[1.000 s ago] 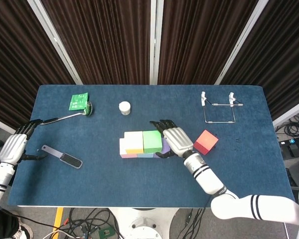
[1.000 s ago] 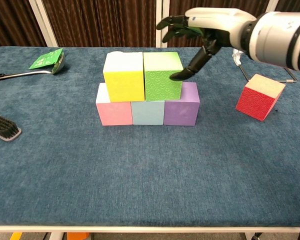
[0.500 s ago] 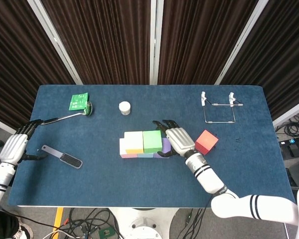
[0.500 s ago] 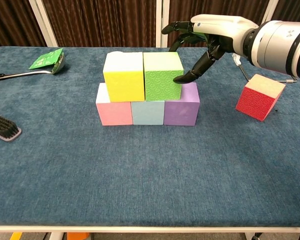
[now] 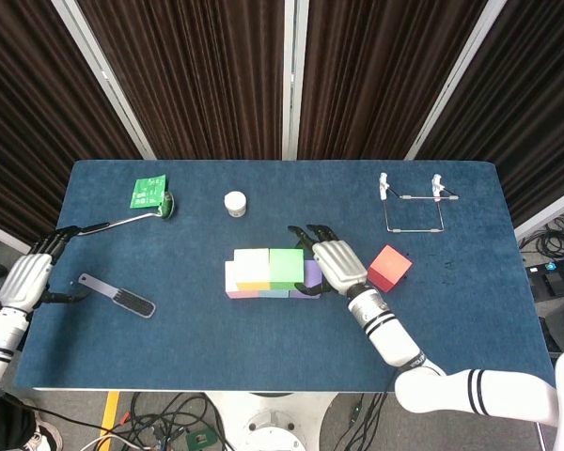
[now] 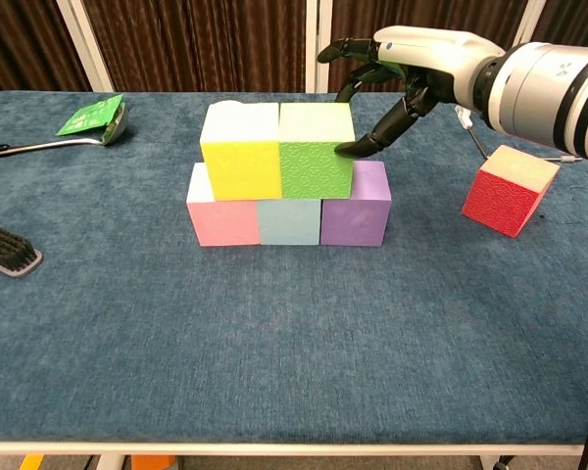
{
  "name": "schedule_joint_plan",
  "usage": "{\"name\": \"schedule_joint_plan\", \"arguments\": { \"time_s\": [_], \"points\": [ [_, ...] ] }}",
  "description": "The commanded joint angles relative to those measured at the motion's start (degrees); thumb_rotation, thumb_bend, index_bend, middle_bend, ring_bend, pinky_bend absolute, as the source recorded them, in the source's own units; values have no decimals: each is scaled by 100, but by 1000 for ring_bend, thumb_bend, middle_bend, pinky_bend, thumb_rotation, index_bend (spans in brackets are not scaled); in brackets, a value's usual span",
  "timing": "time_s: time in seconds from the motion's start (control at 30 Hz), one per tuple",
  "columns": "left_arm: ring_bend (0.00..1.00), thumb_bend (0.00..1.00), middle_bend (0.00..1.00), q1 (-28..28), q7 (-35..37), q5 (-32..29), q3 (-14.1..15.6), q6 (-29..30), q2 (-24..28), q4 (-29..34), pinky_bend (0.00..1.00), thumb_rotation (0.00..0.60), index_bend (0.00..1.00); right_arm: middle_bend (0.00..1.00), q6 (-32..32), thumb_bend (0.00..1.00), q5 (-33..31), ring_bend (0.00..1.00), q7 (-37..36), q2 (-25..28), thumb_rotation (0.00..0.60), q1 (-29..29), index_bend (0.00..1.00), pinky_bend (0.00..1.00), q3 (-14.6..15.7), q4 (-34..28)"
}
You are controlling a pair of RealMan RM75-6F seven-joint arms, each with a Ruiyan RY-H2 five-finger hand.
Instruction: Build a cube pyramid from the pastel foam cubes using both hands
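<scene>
Green cube [image 6: 316, 153] nudged left by right hand [image 6: 409, 67]

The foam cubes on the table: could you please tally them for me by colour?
Pink cube: 1
Light blue cube: 1
Purple cube: 1
Yellow cube: 1
Green cube: 1
Red cube: 1, lying apart from the stack
Total: 6
</scene>
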State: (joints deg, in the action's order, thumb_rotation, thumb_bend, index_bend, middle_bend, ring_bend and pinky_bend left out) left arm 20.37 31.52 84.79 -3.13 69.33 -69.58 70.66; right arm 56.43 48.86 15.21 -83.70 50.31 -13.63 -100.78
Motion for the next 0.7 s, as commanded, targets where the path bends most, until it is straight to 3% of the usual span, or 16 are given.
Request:
{"name": "schedule_joint_plan", "arguments": {
  "time_s": [0.03, 0.7],
  "points": [
    [6, 58, 46, -5, 9, -2, 1, 4, -3, -8, 71, 600, 80, 308, 1, 160, 2, 0, 5, -6, 600, -13, 0, 0, 10, -1],
    [5, 57, 46, 20, -13, -5, -20, -7, 35, 54, 71, 600, 80, 98, -97, 132, 164, 0, -121, 193, 600, -90, 0, 0, -44, -123]
  ]
}}
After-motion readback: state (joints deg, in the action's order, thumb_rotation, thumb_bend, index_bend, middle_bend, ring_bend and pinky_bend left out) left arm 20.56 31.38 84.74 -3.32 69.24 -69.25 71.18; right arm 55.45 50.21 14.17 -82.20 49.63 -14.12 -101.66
